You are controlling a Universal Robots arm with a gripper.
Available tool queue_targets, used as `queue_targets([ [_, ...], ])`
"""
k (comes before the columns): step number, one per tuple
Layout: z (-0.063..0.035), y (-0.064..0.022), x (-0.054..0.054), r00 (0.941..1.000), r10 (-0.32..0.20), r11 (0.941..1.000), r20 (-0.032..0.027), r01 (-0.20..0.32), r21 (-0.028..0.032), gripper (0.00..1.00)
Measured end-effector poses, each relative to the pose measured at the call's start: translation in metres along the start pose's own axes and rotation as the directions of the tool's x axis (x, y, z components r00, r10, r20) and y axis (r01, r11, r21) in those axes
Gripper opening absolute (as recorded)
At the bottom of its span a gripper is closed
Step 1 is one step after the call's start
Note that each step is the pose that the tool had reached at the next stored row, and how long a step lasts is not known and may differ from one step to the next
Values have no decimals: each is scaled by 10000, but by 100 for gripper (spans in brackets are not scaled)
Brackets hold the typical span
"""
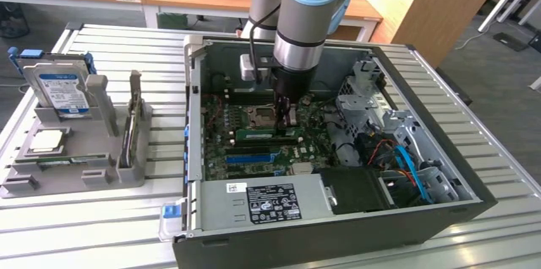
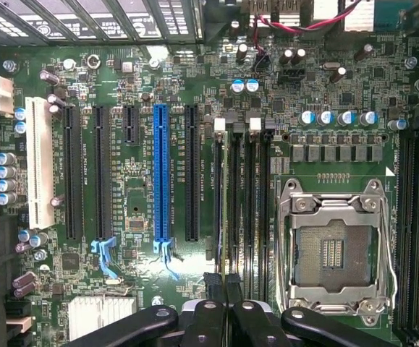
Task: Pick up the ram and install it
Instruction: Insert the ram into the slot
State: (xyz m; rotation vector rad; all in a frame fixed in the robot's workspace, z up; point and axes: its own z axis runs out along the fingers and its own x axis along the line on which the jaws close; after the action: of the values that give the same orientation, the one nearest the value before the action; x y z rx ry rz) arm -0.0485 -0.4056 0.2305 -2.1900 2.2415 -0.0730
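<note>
The ram (image 1: 258,134) is a long green stick standing on edge across the motherboard (image 1: 224,149), just in front of the empty CPU socket (image 1: 262,114). My gripper (image 1: 286,128) reaches straight down into the open computer case (image 1: 338,243) and is shut on the ram's upper edge, towards the end on the exterior view's right. From the wrist, my gripper (image 2: 226,289) shows its black fingers (image 2: 210,311) pressed together over the row of dark memory slots (image 2: 249,202) beside the CPU socket (image 2: 336,253). From there I cannot make out the ram itself.
A grey parts tray (image 1: 50,183) at the exterior view's left holds a blue-labelled hard drive (image 1: 61,88) and a square silver CPU chip (image 1: 48,140). Inside the case, a drive cage (image 1: 368,95), cables (image 1: 406,161) and the power supply (image 1: 262,202) crowd the motherboard. A blue expansion slot (image 2: 161,173) lies beside the memory slots.
</note>
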Motion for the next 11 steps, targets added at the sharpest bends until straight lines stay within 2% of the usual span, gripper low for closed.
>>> queue_targets([
  [11,0,0,0,10000,-86,10000,2,86,2,12],
])
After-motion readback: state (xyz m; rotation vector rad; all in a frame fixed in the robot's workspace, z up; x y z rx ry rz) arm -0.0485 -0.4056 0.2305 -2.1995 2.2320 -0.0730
